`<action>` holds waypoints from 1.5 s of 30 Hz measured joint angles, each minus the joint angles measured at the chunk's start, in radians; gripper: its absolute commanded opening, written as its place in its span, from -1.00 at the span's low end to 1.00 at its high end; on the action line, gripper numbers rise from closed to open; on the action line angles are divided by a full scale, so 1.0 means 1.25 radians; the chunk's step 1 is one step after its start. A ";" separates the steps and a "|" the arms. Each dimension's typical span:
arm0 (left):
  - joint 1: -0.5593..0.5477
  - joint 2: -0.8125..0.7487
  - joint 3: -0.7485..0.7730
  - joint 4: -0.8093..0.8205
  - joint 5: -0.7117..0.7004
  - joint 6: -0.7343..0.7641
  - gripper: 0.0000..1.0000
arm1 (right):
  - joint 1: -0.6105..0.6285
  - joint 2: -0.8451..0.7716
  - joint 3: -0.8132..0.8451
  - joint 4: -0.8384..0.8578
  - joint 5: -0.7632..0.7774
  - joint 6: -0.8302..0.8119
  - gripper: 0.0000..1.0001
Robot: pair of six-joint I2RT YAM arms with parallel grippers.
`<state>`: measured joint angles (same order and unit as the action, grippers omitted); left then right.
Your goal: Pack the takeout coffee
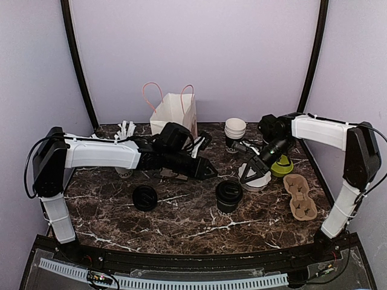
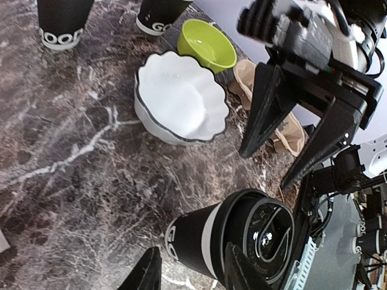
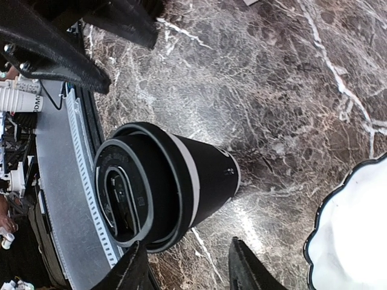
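A takeout coffee (image 1: 229, 195), a black cup with white lettering and a black lid, stands mid-table between both grippers. It also shows in the left wrist view (image 2: 233, 238) and in the right wrist view (image 3: 163, 187). Loose black lids lie to its left. My left gripper (image 1: 211, 172) is open and empty, just left of and behind the middle cup, which lies ahead of its fingers (image 2: 145, 272). My right gripper (image 1: 246, 177) is open and empty, just right of the cup, above a white bowl; its fingers (image 3: 245, 266) stand short of the cup.
A white paper bag (image 1: 175, 112) with pink handles stands at the back. A stack of lidless cups (image 1: 234, 130) is behind the right gripper. A white scalloped bowl (image 2: 178, 99), a green bowl (image 2: 208, 45) and a brown cup carrier (image 1: 300, 196) lie at the right.
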<state>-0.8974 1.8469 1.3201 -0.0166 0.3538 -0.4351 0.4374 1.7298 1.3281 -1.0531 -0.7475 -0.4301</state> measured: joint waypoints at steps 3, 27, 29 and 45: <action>0.000 0.007 -0.002 -0.001 0.027 -0.015 -0.23 | 0.000 0.000 -0.001 0.003 0.017 0.007 -0.13; 0.000 0.007 -0.028 -0.054 0.135 -0.060 -0.18 | 0.000 0.034 -0.014 0.003 0.016 0.010 -0.11; 0.000 0.010 -0.027 -0.053 0.139 -0.060 -0.18 | 0.000 0.036 -0.014 0.003 0.014 0.010 -0.11; 0.001 0.050 -0.002 -0.064 0.144 -0.047 -0.18 | -0.001 0.063 -0.014 0.002 -0.032 0.007 -0.13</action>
<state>-0.8959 1.9091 1.3178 -0.0963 0.5335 -0.4942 0.4358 1.8088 1.3102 -1.0512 -0.7872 -0.4210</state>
